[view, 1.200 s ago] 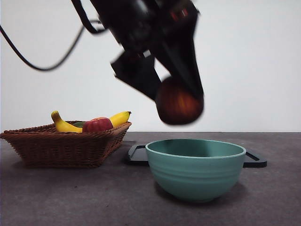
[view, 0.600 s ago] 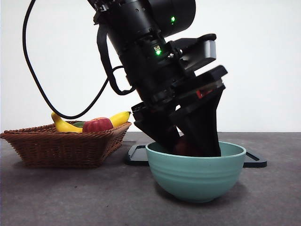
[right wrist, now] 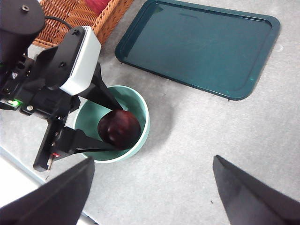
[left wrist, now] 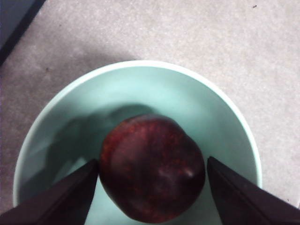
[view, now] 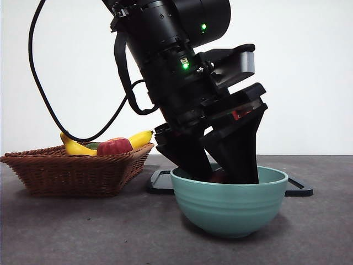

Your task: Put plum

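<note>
Plum going into the bowl!
Left gripper is sitting spread beside the plum inside the bowl; lift straight up, clearing the rim. Right gripper is waiting, spread.

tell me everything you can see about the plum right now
The plum is round, smooth and glossy, dark maroon with faint reddish speckles and a small highlight. It sits low inside the green bowl, between the fingers of the left gripper, which are spread with slight gaps on both sides. From the front it is almost hidden behind the bowl's rim, so its contact with the bowl floor cannot be seen.
</note>
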### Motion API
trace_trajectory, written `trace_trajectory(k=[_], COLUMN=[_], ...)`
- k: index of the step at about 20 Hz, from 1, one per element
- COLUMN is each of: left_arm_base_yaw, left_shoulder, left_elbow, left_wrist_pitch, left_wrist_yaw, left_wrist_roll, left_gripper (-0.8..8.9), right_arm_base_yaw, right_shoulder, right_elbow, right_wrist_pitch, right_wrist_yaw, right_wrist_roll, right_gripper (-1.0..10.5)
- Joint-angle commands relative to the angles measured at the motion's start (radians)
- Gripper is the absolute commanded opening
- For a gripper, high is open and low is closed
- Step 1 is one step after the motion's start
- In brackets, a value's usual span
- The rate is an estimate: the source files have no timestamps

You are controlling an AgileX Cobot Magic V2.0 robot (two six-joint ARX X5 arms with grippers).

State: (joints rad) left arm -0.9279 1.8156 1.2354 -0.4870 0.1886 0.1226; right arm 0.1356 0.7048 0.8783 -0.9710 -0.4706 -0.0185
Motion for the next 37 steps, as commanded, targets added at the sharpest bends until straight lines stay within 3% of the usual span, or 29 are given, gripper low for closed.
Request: trace_trajectory(k=[1,10,22,26,31,37], left_arm_base_yaw=[-0.015,0.031,0.309,0.368,0.376,0.376], left_shoulder=[0.021,-0.159,-0.642,-0.776,-0.909,-0.922], left_elbow=[0.020,0.041,0.008,-0.146,-0.409,-0.453], left_wrist_pitch=[0.004,-0.021,-0.171,-0.162,-0.105,-0.143], left_wrist_yaw=[0.002,-0.034,-0.013,0.041,0.243,0.322], left_wrist_roll=[0.015,-0.006,-0.076,-0.110,-0.182,-0.192], left_gripper=[3.76,3.76,3.76,3.75,3.74,3.73], right_arm_base_yaw=[0.002,0.002,0.002,0.002,0.002,0.002], right_shoulder=[0.006,0.006,0.006,0.006,0.006,0.006], right_elbow=[0.020,0.020,0.020,0.020,0.020,0.020], right_wrist_pitch=[0.005,0.005,0.005,0.005,0.005,0.005], right_wrist_yaw=[-0.001,-0.001,0.000,0.000,0.000,-0.001], right_wrist_roll=[0.011,0.010,0.010,0.010,0.010,0.010], right_gripper=[4.1,4.1,4.1,4.1,4.1,4.1])
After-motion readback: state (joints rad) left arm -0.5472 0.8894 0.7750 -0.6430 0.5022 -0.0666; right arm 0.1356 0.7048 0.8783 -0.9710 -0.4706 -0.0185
